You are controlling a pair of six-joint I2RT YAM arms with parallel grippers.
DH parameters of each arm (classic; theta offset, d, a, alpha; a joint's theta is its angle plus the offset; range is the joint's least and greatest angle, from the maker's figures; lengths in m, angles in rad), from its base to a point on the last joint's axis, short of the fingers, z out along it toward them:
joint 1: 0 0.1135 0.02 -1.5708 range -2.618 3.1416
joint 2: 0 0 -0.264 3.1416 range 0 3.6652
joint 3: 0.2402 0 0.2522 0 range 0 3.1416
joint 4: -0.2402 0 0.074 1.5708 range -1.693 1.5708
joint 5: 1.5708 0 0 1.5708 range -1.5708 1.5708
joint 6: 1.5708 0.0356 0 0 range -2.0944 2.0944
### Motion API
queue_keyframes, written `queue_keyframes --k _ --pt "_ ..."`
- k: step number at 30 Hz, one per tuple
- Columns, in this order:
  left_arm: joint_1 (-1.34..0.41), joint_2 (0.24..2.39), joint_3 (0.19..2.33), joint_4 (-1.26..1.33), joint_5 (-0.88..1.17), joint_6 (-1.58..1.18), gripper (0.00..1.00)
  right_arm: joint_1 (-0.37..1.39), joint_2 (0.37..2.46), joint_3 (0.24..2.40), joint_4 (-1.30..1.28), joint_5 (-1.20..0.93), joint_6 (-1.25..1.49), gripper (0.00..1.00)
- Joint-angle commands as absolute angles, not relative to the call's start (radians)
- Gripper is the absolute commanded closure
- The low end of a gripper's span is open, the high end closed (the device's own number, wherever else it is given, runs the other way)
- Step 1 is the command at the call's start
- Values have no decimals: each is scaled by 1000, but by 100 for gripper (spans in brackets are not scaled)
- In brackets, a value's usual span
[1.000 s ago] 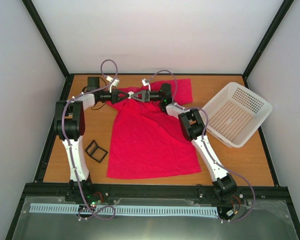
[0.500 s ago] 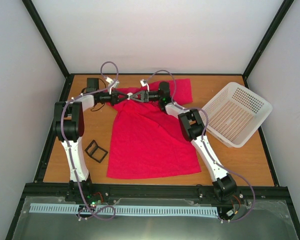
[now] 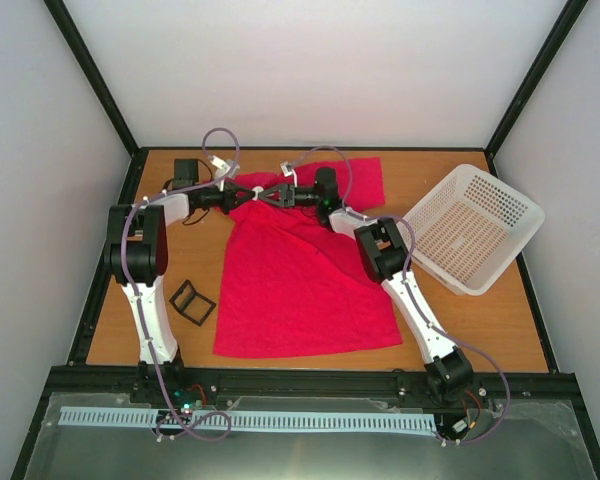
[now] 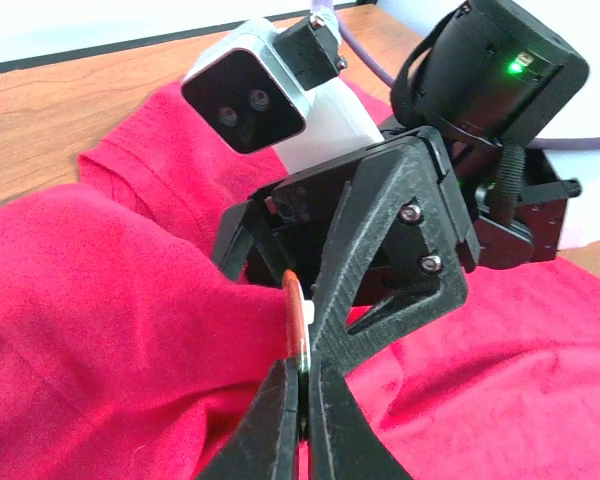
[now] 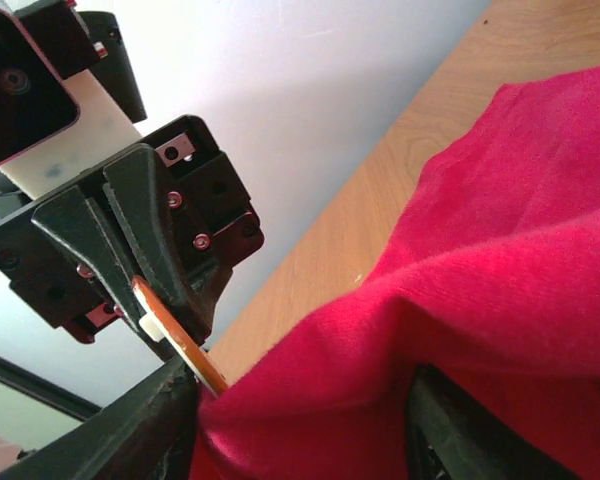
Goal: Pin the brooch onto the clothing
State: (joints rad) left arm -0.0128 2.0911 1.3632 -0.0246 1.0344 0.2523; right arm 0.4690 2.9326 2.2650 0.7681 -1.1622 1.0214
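Left gripper (image 4: pixel 301 372) and right gripper (image 5: pixel 300 425) have edged left at the shirt (image 3: pixel 300 285)'s far edge.
Left fingers clamp the brooch (image 4: pixel 295 318) edge-on at their tips, against the shirt fold between the right fingers.

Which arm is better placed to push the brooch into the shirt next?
Left. The left gripper pinches the brooch edge-on against the shirt, while the right gripper is part open around a raised fold of that shirt.
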Motion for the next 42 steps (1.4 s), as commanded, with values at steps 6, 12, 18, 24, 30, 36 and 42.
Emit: queue_keyframes --k 6,12,18,24,30,36,42 --pt "-44 2003 1317 95 1000 226 99 440 2854 2098 699 -952 966 35" --pt "-45 1997 1301 108 949 235 99 421 2822 2014 832 -961 1020 33" --pt "-65 1958 1261 116 825 297 99 411 2726 1889 876 -944 947 28" --pt "-124 1887 1151 227 592 387 98 394 2633 1782 751 -852 790 26" --pt "-234 1867 1075 302 192 538 98 378 2549 1748 467 -710 595 27" --pt "-348 1916 1044 363 -62 744 93 380 2515 1889 1 -434 371 30" --pt "-422 1934 1032 372 -157 792 76 342 2542 2097 -334 -263 259 28"
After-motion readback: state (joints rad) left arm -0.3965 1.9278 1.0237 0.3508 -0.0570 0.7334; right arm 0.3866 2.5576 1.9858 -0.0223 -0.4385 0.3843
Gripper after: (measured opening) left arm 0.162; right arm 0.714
